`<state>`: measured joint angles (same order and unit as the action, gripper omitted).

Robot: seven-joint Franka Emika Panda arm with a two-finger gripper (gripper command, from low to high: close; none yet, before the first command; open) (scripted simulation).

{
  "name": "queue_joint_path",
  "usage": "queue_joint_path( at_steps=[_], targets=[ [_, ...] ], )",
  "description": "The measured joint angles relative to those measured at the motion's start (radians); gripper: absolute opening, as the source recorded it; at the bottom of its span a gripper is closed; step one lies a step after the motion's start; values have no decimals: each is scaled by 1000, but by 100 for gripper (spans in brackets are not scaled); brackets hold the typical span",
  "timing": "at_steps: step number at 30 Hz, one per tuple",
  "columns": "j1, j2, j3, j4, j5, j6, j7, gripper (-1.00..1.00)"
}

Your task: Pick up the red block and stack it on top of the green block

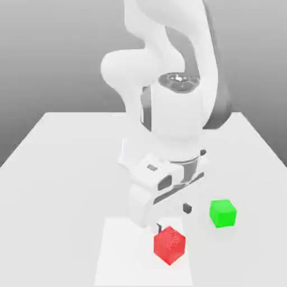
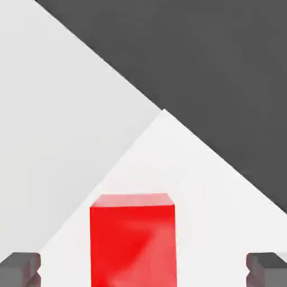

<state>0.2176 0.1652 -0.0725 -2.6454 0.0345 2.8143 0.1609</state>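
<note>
The one gripper is open, its two fingertips standing well apart, one on either side of the red block in the hand view, with a gap between each of them and the block. There is one red block, the nearest of the two cubes in the exterior view; it sits on the white patch, close to that patch's edge on the exterior view's right, with one corner turned toward the camera (its faces look faintly mottled there). The white patch, one of its kind, lies flat at the near part of the table. A little farther back, toward the exterior view's right, is the one green block, upright on the bare tabletop, off the patch and apart from the red block. Nothing is stacked: two cubes, two separate places. Behind and above the red block comes the hand, white and tilted, and beyond it the single white arm rises out of the top of the exterior view. Under all of it spreads one pale table, its far edge straight, with a grey background behind
</note>
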Motion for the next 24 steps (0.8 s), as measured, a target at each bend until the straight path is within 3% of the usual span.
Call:
queue_joint_path(
  at_steps=[3,4,11,17,24],
  targets=[
    [-17,108,21,14,19,91,-16,0],
    [-21,131,26,17,23,110,-20,-100],
    [-23,130,28,17,22,107,-19,-100],
    [-9,-64,19,-16,-14,-52,5,-100],
    [269,-307,163,-180,8,-133,-71,-100]
  ],
)
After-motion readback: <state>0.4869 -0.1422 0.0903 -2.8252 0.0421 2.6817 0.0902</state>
